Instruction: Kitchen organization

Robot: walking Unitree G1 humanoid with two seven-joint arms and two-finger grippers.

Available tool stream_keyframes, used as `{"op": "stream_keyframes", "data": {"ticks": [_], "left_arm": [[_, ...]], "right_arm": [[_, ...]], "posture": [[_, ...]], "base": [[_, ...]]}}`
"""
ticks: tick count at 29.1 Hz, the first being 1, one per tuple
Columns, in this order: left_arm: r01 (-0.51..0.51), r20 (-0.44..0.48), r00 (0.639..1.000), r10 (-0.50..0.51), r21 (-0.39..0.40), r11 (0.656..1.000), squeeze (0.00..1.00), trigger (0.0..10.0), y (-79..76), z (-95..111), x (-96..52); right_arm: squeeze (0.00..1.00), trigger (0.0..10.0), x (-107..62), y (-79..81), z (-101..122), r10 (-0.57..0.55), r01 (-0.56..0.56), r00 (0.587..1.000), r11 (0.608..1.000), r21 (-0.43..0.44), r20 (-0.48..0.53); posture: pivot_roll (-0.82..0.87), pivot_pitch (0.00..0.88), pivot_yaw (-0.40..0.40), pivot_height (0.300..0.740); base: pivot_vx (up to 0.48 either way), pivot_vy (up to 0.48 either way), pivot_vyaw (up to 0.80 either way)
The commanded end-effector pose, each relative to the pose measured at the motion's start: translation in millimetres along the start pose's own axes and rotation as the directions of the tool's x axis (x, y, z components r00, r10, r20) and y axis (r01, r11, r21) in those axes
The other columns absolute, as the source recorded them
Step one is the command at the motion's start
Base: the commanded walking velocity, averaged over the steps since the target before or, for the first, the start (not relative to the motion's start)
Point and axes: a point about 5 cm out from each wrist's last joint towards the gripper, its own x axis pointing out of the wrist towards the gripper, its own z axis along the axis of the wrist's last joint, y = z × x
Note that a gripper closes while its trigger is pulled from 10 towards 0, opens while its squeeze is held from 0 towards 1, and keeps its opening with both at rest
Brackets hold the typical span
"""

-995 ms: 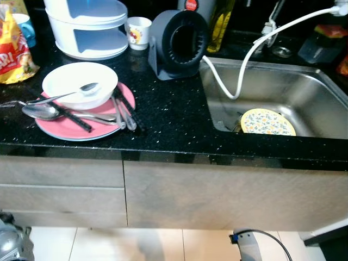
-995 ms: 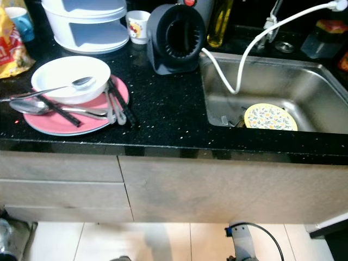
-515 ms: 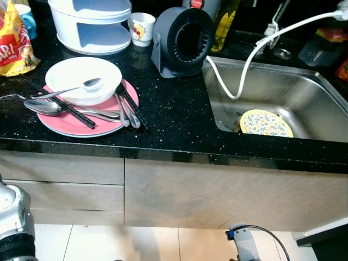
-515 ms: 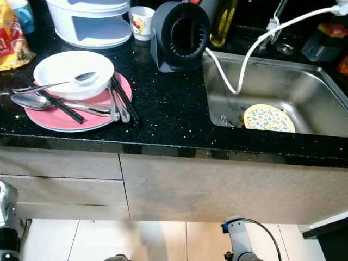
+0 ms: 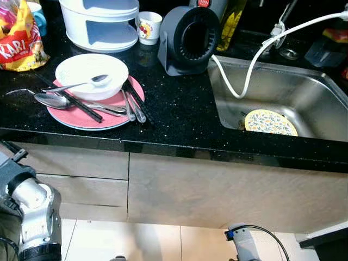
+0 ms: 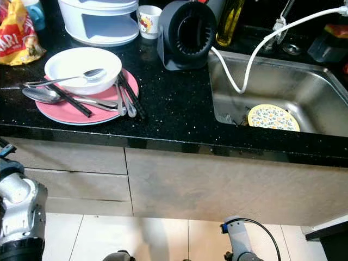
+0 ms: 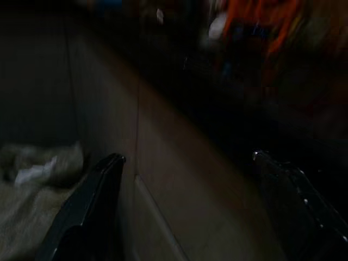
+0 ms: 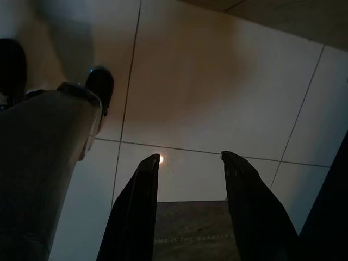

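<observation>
A pink plate (image 5: 114, 117) lies on the black counter (image 5: 179, 111), left of the sink. On it rest a white bowl (image 5: 81, 69) holding a spoon (image 5: 81, 84), more spoons (image 5: 51, 100) and black chopsticks (image 5: 81, 106). A yellow patterned plate (image 5: 270, 122) lies in the steel sink (image 5: 293, 92). My left arm (image 5: 30, 217) is raised low at the left, below the counter edge; in the left wrist view its gripper (image 7: 188, 156) is open, facing the drawer fronts. My right gripper (image 8: 190, 156) hangs open over the tiled floor.
At the back of the counter stand a black round fan-like appliance (image 5: 190, 38), a white two-tier container (image 5: 100, 24), a small printed cup (image 5: 148, 27) and a yellow snack bag (image 5: 22, 38). A white hose (image 5: 247, 70) drops into the sink. Wooden drawer fronts (image 5: 179, 190) lie below.
The view has shifted a little, so the counter sits further right. My left arm has come up into view at the lower left. Nothing on the counter has moved.
</observation>
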Motion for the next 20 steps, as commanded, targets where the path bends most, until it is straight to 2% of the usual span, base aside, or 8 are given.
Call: {"op": "stream_keyframes", "data": {"ticks": [1, 2, 3, 8, 9, 15, 16, 20], "left_arm": [[0.127, 0.126, 0.984, -0.124, -0.016, 0.992, 0.00, 10.0, -27.1, 31, 0.1], [0.127, 0.126, 0.984, -0.124, -0.016, 0.992, 0.00, 10.0, -27.1, 31, 0.1], [0.187, 0.201, 0.963, -0.178, -0.026, 0.982, 0.00, 10.0, -40.9, 51, -0.3], [0.261, 0.295, 0.923, -0.248, -0.007, 0.965, 0.00, 10.0, -56.0, 73, -4.5], [0.311, 0.341, 0.891, -0.298, 0.017, 0.950, 0.00, 10.0, -65.5, 82, -10.5], [0.370, 0.374, 0.851, -0.370, 0.074, 0.926, 0.00, 10.0, -73.9, 86, -19.1], [0.394, 0.401, 0.824, -0.400, 0.101, 0.914, 0.00, 10.0, -77.3, 92, -21.8], [0.421, 0.427, 0.796, -0.430, 0.121, 0.899, 0.00, 10.0, -81.5, 99, -24.5]], "right_arm": [[0.00, 10.0, -1.1, -1.4, -9, -0.002, 0.002, 1.000, 1.000, -0.002, -0.030], [0.00, 10.0, -1.1, -1.4, -9, -0.002, 0.002, 1.000, 1.000, -0.002, -0.030], [0.00, 10.0, -1.0, -0.8, -9, -0.001, 0.001, 1.000, 1.000, -0.003, -0.029], [0.00, 10.0, -0.8, 0.0, -8, 0.000, 0.000, 1.000, 1.000, -0.004, -0.028], [0.00, 10.0, -0.5, 0.7, -7, 0.001, -0.002, 1.000, 1.000, -0.002, -0.024], [0.00, 10.0, -0.5, 0.6, -6, 0.001, -0.001, 1.000, 1.000, 0.001, -0.023], [0.00, 10.0, -0.6, 0.2, -7, 0.000, 0.000, 1.000, 1.000, 0.003, -0.025], [0.00, 10.0, -0.8, -0.2, -8, -0.001, 0.001, 1.000, 1.000, 0.003, -0.027]], "posture": [[0.17, 0.107, -0.107, 0.740], [0.17, 0.107, -0.107, 0.740], [0.17, 0.104, -0.106, 0.740], [0.17, 0.104, -0.105, 0.740], [0.16, 0.106, -0.104, 0.740], [0.16, 0.107, -0.106, 0.740], [0.16, 0.107, -0.108, 0.740], [0.16, 0.107, -0.109, 0.740]], "base": [[0.000, 0.000, 0.00], [0.000, 0.000, 0.00], [0.000, 0.000, 0.00], [0.000, 0.000, 0.00], [0.000, 0.000, 0.00], [0.000, 0.000, 0.00], [0.000, 0.000, 0.00], [0.000, 0.000, 0.00]]}}
